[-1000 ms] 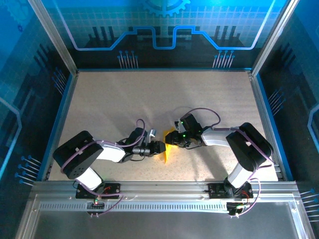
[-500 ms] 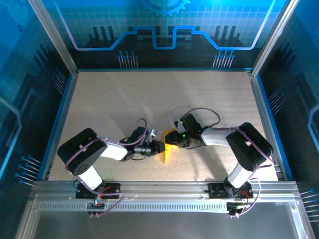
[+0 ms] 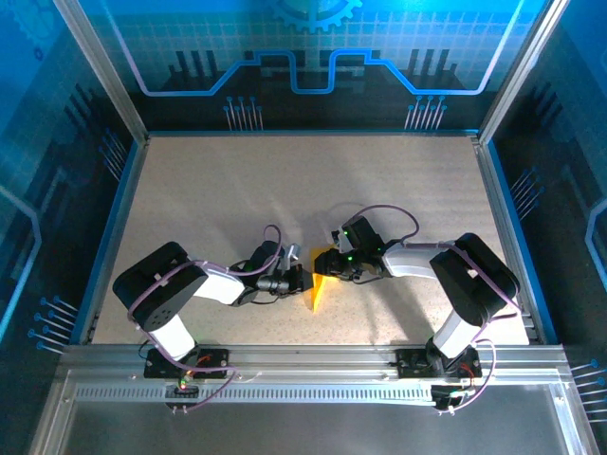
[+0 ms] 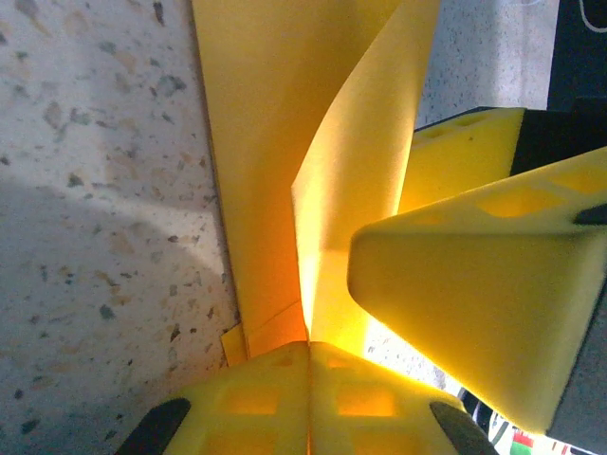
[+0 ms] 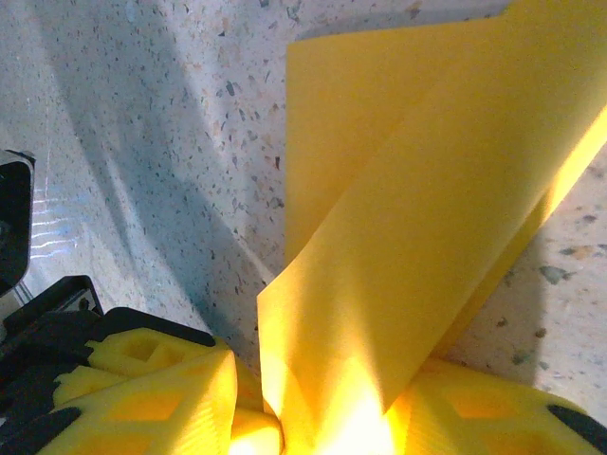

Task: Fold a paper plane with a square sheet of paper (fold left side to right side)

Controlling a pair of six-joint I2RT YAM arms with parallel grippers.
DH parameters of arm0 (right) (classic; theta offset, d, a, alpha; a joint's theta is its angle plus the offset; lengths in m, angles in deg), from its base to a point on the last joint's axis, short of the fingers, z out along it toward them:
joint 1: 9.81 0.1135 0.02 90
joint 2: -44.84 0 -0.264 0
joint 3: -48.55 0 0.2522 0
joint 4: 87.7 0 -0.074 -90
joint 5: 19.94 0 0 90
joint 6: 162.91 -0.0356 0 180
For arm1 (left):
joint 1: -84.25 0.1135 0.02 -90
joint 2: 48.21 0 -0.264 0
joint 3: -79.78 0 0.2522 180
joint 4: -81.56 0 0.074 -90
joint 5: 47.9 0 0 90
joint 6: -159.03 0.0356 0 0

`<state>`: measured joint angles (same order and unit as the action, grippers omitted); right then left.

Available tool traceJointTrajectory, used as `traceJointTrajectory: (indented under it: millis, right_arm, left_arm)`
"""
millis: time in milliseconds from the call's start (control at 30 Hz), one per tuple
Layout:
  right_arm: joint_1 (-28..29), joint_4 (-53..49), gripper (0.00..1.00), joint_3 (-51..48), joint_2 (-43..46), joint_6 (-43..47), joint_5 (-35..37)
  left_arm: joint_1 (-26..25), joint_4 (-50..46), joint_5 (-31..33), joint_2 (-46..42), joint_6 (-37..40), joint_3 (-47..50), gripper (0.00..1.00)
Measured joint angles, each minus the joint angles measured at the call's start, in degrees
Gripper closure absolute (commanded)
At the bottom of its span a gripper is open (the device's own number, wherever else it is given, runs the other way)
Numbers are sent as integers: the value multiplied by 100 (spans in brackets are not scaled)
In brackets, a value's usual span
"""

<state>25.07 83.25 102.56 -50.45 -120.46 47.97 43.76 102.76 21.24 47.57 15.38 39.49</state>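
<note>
Near desk [image 3: 285, 190] centre, between arms: folded paper [image 3: 321, 289], one flap raised. Left fingers [image 4: 266, 398] pinched together on paper's left edge. Right fingers [image 5: 142, 379] stand apart around raised flap. Advice: carry flap rightward evenly, align edges, anchor firmly, avoid tearing.

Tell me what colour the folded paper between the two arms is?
Yellow-orange, plain with no print; the paper shows best in the right wrist view.
</note>
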Motion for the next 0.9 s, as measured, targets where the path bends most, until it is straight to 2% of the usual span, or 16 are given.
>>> traceJointTrajectory:
  millis: [333,900]
  right_arm:
    - [4,-2,54,0,0,0,4]
    - [7,-63,54,50,-26,-2,-4]
  left_arm:
    - [0,-24,66,0,2,11,99]
    - [0,-17,155,-7,4,81,100]
